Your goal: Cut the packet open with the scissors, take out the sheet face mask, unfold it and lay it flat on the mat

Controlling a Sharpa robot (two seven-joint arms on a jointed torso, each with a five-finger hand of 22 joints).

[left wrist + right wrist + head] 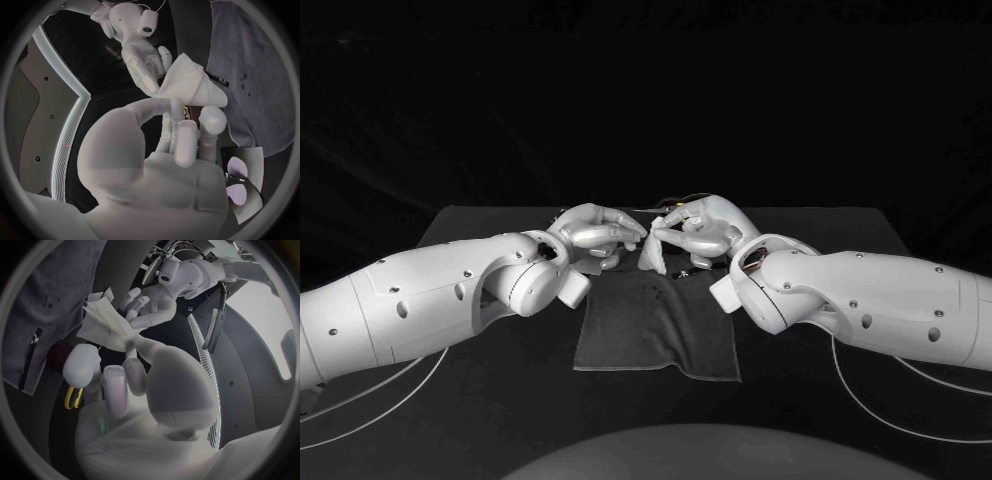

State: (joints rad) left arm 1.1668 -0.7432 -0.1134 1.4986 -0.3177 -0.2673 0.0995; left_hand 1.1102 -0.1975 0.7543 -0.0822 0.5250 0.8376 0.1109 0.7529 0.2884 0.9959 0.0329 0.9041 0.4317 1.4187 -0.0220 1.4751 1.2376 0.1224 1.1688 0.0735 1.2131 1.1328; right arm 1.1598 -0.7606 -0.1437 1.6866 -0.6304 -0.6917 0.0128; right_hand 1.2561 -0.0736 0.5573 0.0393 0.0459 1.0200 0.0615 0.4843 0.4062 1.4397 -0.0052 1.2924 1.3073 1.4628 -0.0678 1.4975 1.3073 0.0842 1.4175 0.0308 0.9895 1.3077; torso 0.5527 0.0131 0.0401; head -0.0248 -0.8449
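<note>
Where the sheet face mask point(190, 82) is: off the table point(877, 225), a white folded wad held up in the right hand over the 12 o'clock end of the mat point(661, 335).
Left hand: the left hand point(596, 232) sits at about 11 o'clock from the mat's middle, with its fingertips part open, just short of the wad.
Right hand: the right hand point(692, 228) sits at about 1 o'clock, with its fingers clamped on the opposite side of the same wad.
Handling: the mask looks thin, limp and very light. It is probably damp, so it may cling to itself and to the fingers, and a hard tug could tear it.
Where to take hold: a free outer edge or corner of the top layer, one for each hand and well apart. The thick folded middle is a poor place to grip.
Packet: what looks like the packet point(240, 180) lies on the table just beside the mat, apart from both hands.
Scissors: the yellow loops of the scissors point(72, 397) lie on the table beneath the right hand.
Stage: cutting and removal look done, and unfolding is the step in hand.
</note>
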